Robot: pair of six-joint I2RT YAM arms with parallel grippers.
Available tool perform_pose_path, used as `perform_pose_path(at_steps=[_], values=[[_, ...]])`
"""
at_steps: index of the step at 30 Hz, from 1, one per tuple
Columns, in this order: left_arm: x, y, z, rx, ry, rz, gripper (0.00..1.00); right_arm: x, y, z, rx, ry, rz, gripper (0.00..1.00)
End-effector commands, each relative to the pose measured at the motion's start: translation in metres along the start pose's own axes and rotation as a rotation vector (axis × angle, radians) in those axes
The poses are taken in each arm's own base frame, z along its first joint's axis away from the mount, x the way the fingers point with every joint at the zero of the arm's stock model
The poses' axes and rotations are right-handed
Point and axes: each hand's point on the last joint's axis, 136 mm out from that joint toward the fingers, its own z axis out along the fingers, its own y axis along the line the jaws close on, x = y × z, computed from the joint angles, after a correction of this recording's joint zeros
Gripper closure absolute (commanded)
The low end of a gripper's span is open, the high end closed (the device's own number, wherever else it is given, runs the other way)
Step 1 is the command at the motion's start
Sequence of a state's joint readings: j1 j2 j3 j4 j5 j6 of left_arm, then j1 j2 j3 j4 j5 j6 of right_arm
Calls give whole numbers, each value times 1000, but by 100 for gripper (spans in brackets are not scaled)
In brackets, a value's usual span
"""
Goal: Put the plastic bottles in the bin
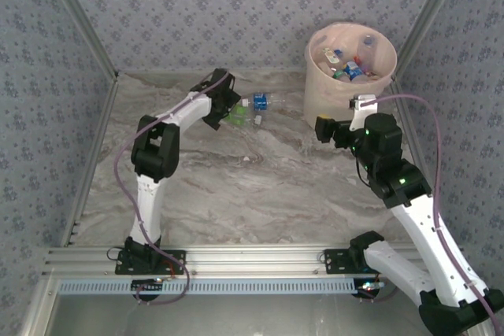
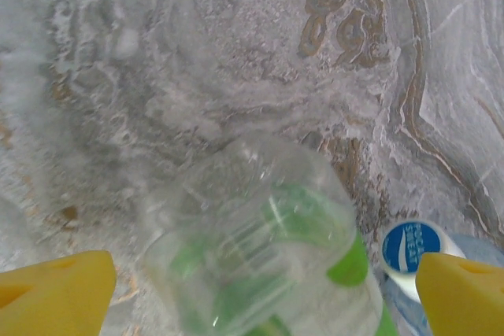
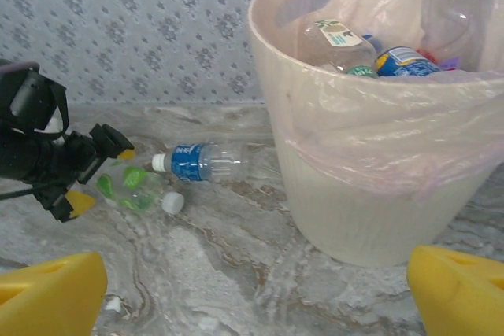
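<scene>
Now, the bin [image 1: 331, 108] stands at far right. The green bottle [image 2: 260, 265] lies between my left jaws, wide open and empty; I should lower, centre on its body, close gently. Right jaws: open, empty.

Green-labelled bottle [image 1: 236, 116] and blue-labelled bottle [image 1: 258, 102] lie near upright bin [image 1: 329, 104]

Grey-blue wallpaper [image 1: 197, 13] with a small floral pattern lines three sides. The table [image 1: 260, 186] has a marble-look top veined grey and brown, under even light.
</scene>
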State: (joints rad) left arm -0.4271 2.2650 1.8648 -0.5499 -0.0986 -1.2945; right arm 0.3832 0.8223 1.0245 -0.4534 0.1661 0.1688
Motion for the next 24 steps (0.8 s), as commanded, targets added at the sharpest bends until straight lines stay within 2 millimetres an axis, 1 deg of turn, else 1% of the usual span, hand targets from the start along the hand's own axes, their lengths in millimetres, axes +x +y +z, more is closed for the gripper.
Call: perform_pose_path(at_steps=[1, 2, 4, 5, 6, 9, 11, 14, 18, 22, 24], values=[[0, 18, 10, -104, 2, -186, 3, -3, -11, -10, 61, 15, -46, 0], [-2, 10, 9, -85, 3, -188, 5, -3, -12, -10, 66, 15, -48, 0], [0, 11, 13, -82, -4, -192, 10, -2, -13, -10, 73, 20, -51, 0], [1, 19, 18, -93, -8, -195, 14, 0, -13, -9, 74, 23, -52, 0], [2, 21, 20, -90, -11, -196, 18, 0, -13, -9, 75, 24, -52, 0], [0, 25, 20, -84, -29, -190, 24, 2, -14, -7, 75, 28, -53, 0], [-3, 23, 17, -56, -45, -175, 28, 2, -13, -7, 74, 28, -53, 0], [-8, 23, 10, -28, -75, -147, 37, 4, -13, -3, 74, 32, -54, 0], [-14, 21, -2, 2, -103, -87, 40, 6, -7, 6, 51, 41, -44, 0], [-17, 14, -18, 55, -118, -3, 43, 9, 5, 17, -9, 43, 2, 0], [-17, 9, -30, 109, -122, 66, 43, 10, 19, 23, -83, 27, 48, 0]])
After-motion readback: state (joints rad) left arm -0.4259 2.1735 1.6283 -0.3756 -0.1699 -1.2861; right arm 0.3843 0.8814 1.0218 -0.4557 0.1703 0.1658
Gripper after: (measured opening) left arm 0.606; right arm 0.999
